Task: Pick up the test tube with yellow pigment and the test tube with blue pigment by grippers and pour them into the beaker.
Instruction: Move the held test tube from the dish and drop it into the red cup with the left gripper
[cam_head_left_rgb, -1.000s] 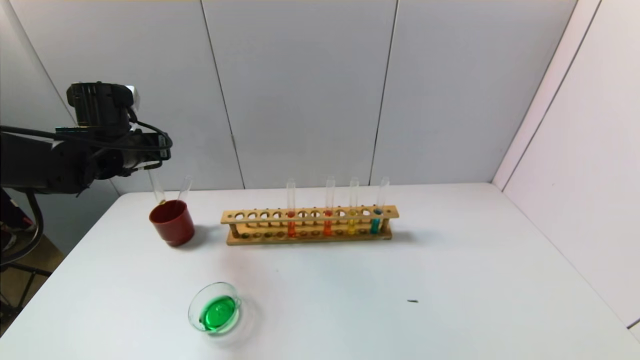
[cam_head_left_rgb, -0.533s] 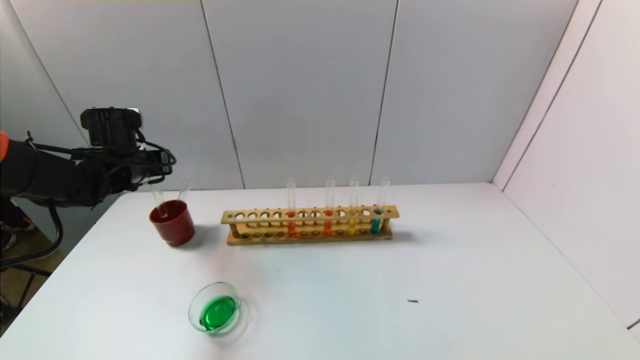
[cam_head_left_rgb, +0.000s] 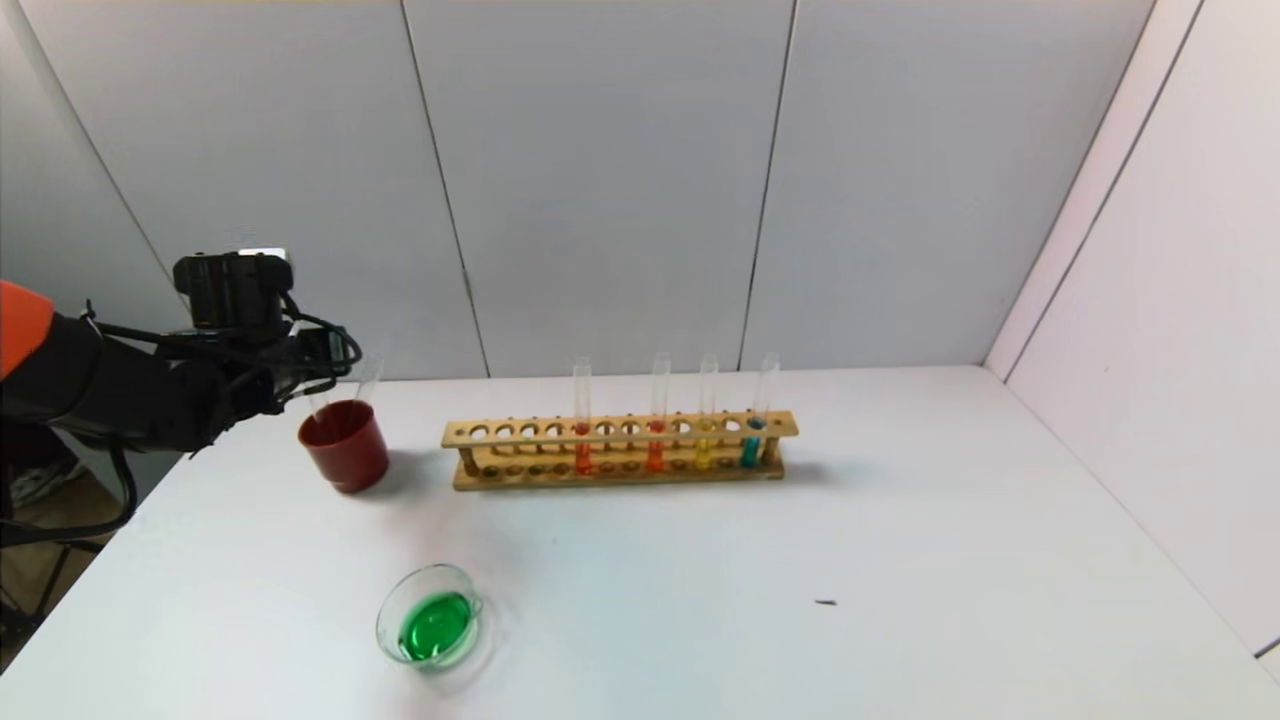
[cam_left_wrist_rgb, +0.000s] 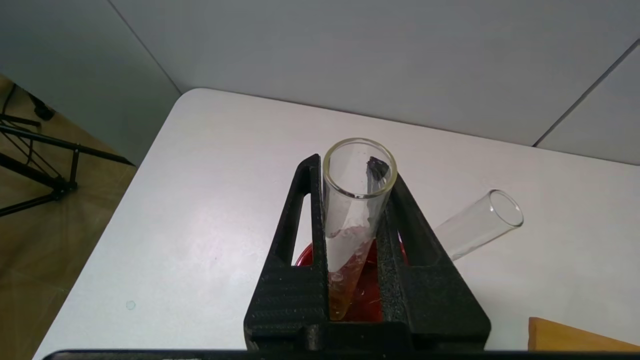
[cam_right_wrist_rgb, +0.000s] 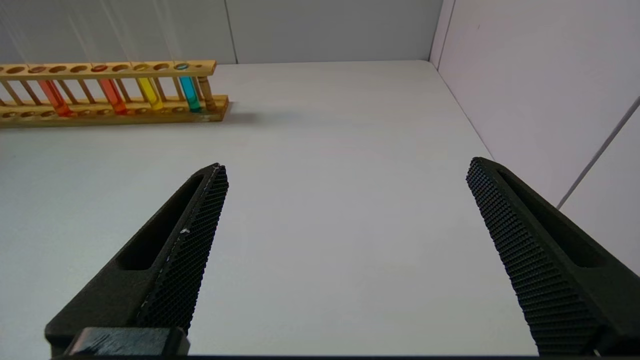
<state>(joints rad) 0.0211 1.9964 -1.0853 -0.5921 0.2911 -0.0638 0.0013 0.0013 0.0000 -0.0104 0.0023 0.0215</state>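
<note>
left gripper (cam_head_left_rgb: 318, 372) over red cup (cam_head_left_rgb: 343, 445), seemingly gripping tube

You have no readable text, label, brand, number or sign in any view; if the beaker (cam_head_left_rgb: 432, 628) carries graduation marks, they seem too faint to make out.

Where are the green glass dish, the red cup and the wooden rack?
green glass dish (cam_head_left_rgb: 436, 627), head view, on the green liquid inside it.
red cup (cam_head_left_rgb: 345, 452), head view, on its outer wall.
wooden rack (cam_head_left_rgb: 620, 430), head view, on its top rail with holes.
</note>
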